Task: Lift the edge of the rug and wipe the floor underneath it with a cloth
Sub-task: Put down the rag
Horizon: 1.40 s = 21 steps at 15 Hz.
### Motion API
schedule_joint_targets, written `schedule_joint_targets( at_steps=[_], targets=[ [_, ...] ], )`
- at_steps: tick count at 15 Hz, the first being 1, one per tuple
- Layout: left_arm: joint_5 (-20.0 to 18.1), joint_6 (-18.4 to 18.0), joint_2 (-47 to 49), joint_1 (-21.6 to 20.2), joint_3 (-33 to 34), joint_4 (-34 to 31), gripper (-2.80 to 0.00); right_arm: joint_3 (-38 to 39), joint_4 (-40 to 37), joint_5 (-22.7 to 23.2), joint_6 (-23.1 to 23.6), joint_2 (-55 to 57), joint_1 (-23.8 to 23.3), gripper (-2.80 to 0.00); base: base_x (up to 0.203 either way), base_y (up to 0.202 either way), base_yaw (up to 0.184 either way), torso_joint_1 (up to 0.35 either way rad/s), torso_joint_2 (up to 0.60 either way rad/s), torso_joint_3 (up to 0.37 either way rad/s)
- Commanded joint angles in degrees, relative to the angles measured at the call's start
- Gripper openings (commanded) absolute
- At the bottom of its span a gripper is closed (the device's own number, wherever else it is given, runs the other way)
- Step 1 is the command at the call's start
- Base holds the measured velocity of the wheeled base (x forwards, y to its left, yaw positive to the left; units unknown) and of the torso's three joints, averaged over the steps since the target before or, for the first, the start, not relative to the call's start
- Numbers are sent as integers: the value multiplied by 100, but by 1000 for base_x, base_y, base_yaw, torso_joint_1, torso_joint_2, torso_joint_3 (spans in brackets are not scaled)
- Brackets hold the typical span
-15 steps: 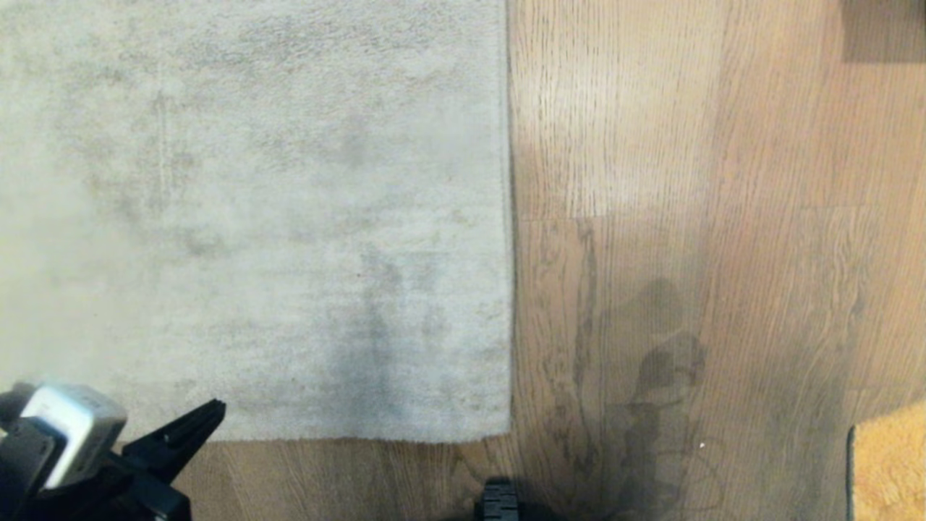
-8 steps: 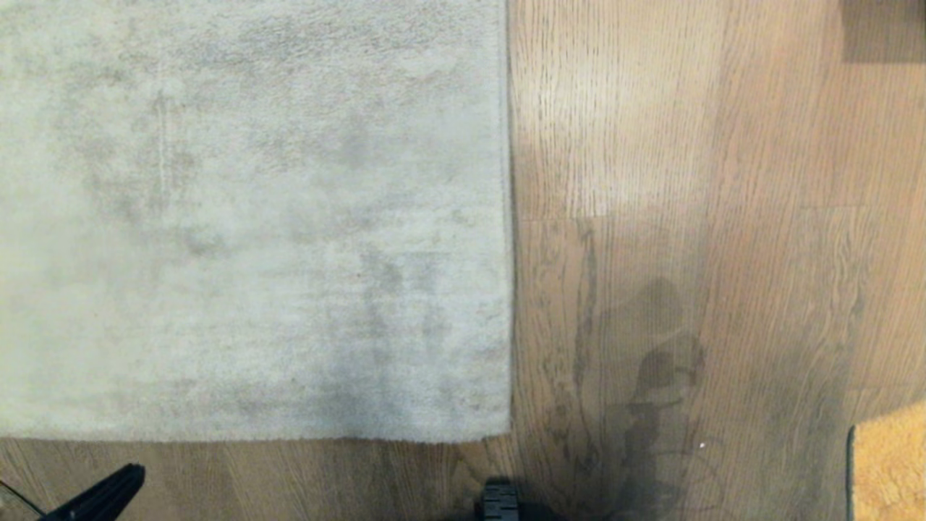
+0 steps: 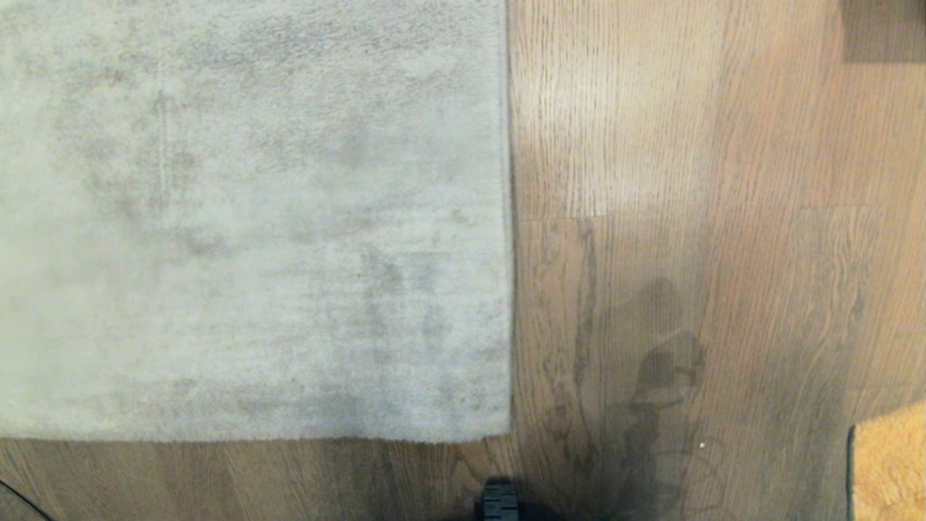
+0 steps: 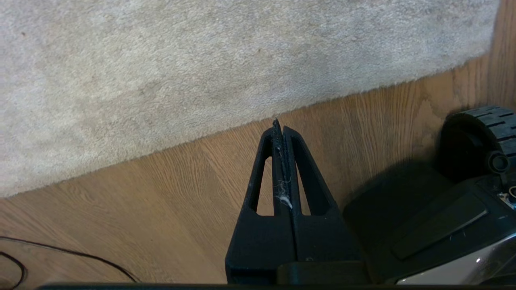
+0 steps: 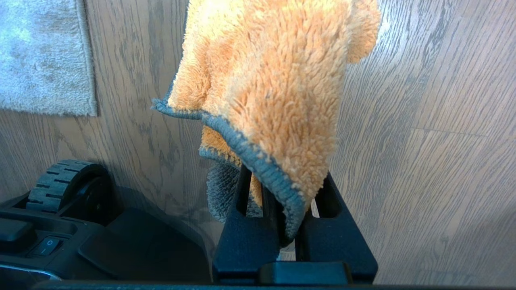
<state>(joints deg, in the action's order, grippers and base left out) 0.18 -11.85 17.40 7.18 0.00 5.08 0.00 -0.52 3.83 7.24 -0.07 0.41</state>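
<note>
Progress: we see the light grey short-pile rug edge (image 3: 289, 436) lying flat on the brown wood-grain plank floor (image 3: 687, 181), nothing lifted. Our left gripper (image 4: 281, 125), jaws together and empty, hovers near that border. Our right gripper (image 5: 282, 225) clamps the orange fluffy cloth (image 5: 266, 80), glimpsed at four o'clock in the head view.

The rug (image 3: 253, 217) runs off the head view's top and left edges. Only a corner of the cloth (image 3: 890, 467) shows there — the rest is cut off, and the right gripper's (image 5: 282, 225) tips are buried in its folds, probably pinching it.
</note>
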Motion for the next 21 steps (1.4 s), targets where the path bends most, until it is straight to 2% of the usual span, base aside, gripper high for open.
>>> schedule_joint_targets(
  at_steps=[1,4,8,10,12,21],
  targets=[
    [-1,-19,-114,-147,-5,-53,-280,0,0,4,7,7,2,-280,0,0,0,0,0,0],
    [-14,-6,-371,-469,-2,-227,-280,0,0,4,10,7,2,-280,0,0,0,0,0,0],
    [-269,136,-1032,-642,-3,-449,-280,0,0,4,14,7,2,-280,0,0,0,0,0,0],
    [-245,395,-1410,-663,0,-478,-280,0,0,4,14,7,2,-280,0,0,0,0,0,0],
    [-102,874,-1740,-673,0,-515,-280,0,0,4,5,7,2,-280,0,0,0,0,0,0],
    [-89,981,-1740,-674,0,-521,-280,0,0,4,5,7,2,-280,0,0,0,0,0,0]
  ],
)
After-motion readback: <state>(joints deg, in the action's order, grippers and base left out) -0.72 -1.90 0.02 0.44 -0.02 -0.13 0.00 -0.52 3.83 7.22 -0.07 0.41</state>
